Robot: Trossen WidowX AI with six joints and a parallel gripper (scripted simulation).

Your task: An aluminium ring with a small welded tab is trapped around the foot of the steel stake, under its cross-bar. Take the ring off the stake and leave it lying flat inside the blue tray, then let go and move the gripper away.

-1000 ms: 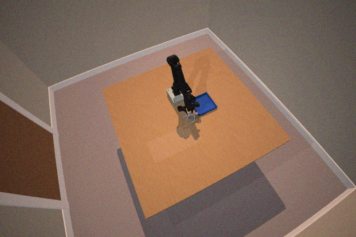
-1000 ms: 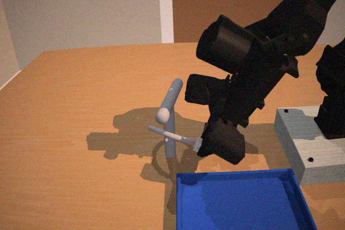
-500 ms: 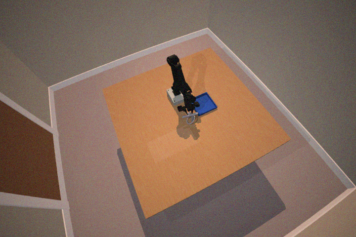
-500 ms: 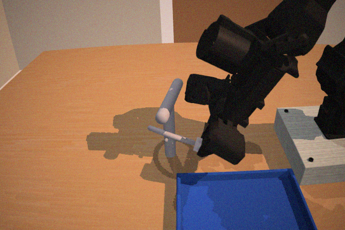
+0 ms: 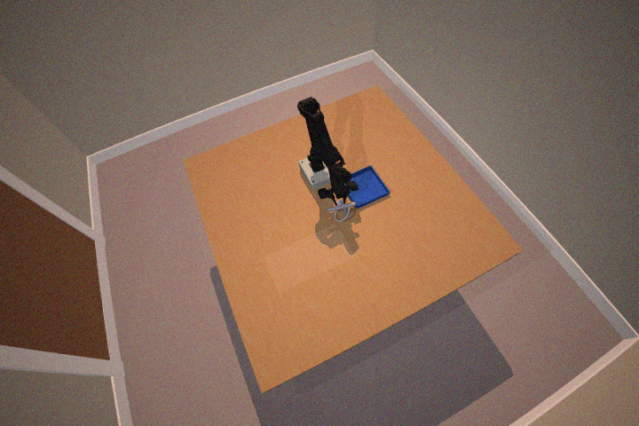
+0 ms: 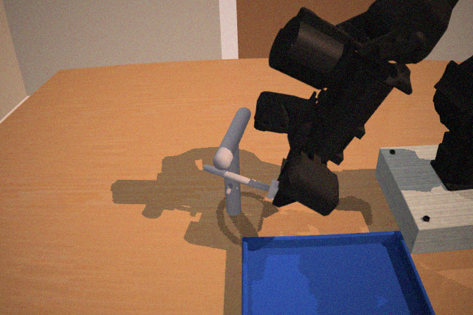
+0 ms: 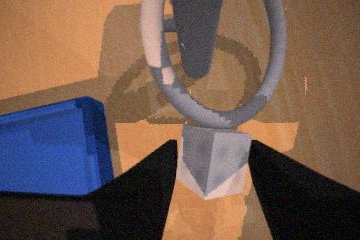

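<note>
Your jaws (image 5: 338, 201) (image 6: 276, 191) are closed on the tab (image 6: 272, 189) (image 7: 215, 152), so the grip looks made. The ring (image 5: 335, 217) (image 6: 237, 178) (image 7: 279, 55) hangs tilted above the desk (image 5: 381, 280) (image 6: 95, 222) (image 7: 33, 50), around the stake (image 5: 341, 207) (image 6: 234, 197) (image 7: 196, 45) and under its bar (image 5: 348, 206) (image 6: 236, 130). You have yet to work it past that bar, carry it to the tray (image 5: 370, 186) (image 6: 350, 273) (image 7: 95, 145), lay it flat inside, let go and back away.

The wooden table (image 5: 381, 280) (image 6: 95, 260) (image 7: 33, 65) carries the blue tray (image 5: 389, 192) (image 6: 318, 238) (image 7: 94, 102), the steel stake (image 5: 334, 209) (image 6: 234, 197) (image 7: 197, 40) and a pale base block (image 5: 306, 168) (image 6: 397, 193).
</note>
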